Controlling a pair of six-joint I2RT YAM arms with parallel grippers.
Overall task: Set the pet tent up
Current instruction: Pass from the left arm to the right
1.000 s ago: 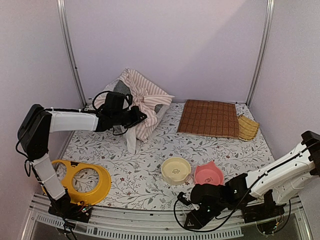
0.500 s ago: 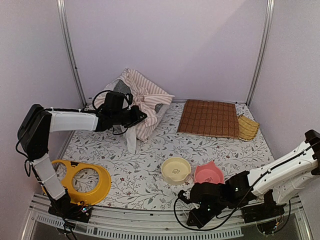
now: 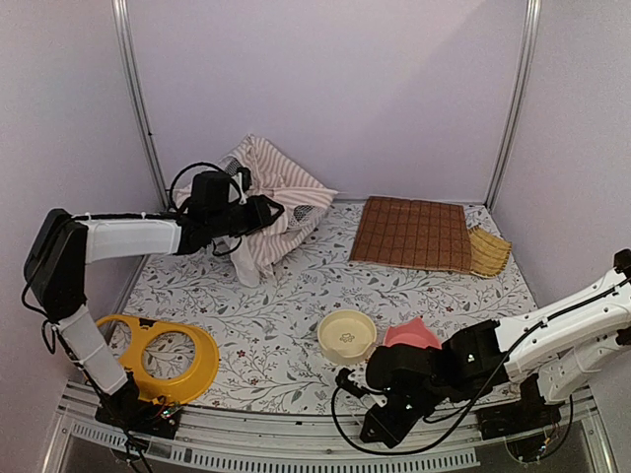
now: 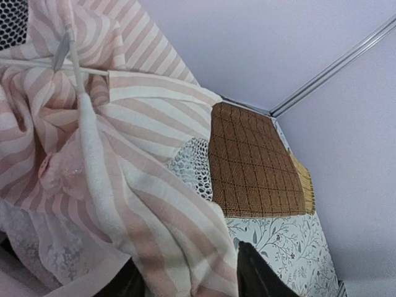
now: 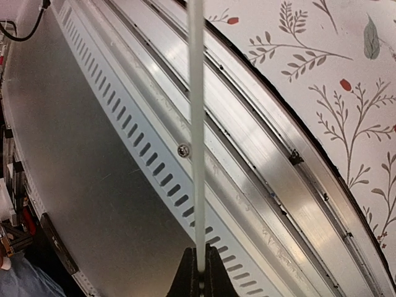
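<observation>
The pet tent point(image 3: 281, 192) is a crumpled heap of pink-and-white striped fabric with mesh patches at the back left of the table. My left gripper point(image 3: 264, 213) reaches into its front side. In the left wrist view the striped tent fabric point(image 4: 142, 154) fills the gap between the two parted fingers of that gripper point(image 4: 192, 272), and a thin pole point(image 4: 55, 65) crosses the cloth higher up. My right gripper point(image 3: 380, 429) hangs above the table's front edge. In the right wrist view this gripper point(image 5: 199, 263) is shut on a thin white pole point(image 5: 197, 124) that runs straight up the frame.
A brown quilted mat point(image 3: 412, 233) and a yellow woven mat point(image 3: 488, 251) lie at the back right. A cream bowl point(image 3: 347, 335) and a pink bowl point(image 3: 411, 335) sit front centre. A yellow ring stand point(image 3: 163, 355) lies front left. A slotted metal rail point(image 5: 260, 185) edges the table.
My left gripper has moved up and left along the tent and its fingers have parted. My right arm has shifted left and now covers part of the pink bowl.
</observation>
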